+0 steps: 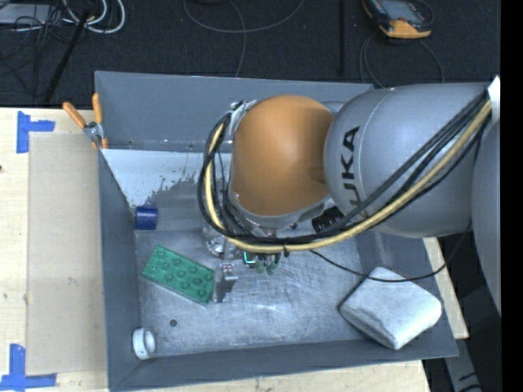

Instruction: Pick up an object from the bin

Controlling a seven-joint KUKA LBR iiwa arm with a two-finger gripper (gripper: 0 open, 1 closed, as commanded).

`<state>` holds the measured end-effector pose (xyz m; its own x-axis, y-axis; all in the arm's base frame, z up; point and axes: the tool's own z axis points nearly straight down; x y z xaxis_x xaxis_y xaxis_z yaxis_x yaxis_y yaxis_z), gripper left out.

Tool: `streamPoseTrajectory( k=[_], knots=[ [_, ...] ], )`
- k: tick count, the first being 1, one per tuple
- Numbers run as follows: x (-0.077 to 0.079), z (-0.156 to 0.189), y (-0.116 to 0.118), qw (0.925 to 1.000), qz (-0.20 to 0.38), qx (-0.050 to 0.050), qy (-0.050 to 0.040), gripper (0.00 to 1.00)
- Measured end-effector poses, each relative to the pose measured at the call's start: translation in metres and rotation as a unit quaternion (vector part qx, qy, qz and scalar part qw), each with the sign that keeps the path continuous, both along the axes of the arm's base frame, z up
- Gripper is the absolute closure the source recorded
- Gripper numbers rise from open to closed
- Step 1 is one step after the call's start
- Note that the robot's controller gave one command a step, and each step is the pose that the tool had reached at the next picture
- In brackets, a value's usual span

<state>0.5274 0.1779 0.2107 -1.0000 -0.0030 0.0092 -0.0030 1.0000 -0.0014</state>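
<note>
Jaws beside flat studded green plate, scuffed grey metal bin

A flat green building plate with rows of round studs lies studs-up on the floor of the bin, in its left half, slanting from upper left to lower right

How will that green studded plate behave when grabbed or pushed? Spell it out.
The green studded plate looks like rigid plastic, so it probably stays stiff. It lies flat on the bin floor, so a push would likely slide it, not roll it. Its thin edge may be hard to pinch.
</note>
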Motion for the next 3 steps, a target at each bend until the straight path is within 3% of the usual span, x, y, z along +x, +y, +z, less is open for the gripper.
streamPoseTrajectory(
  k=[1, 2, 3],
  knots=[
    [0.031, -0.139, 0.011, 0.9872, -0.159, 0.001, -0.0056, 0.0],
    [0.035, -0.135, 0.01, 0.9868, -0.161, 0.003, -0.0123, 1.0],
    [0.018, -0.01, 0.007, 0.9839, -0.178, 0.002, -0.0073, 1.0]
  ],
)
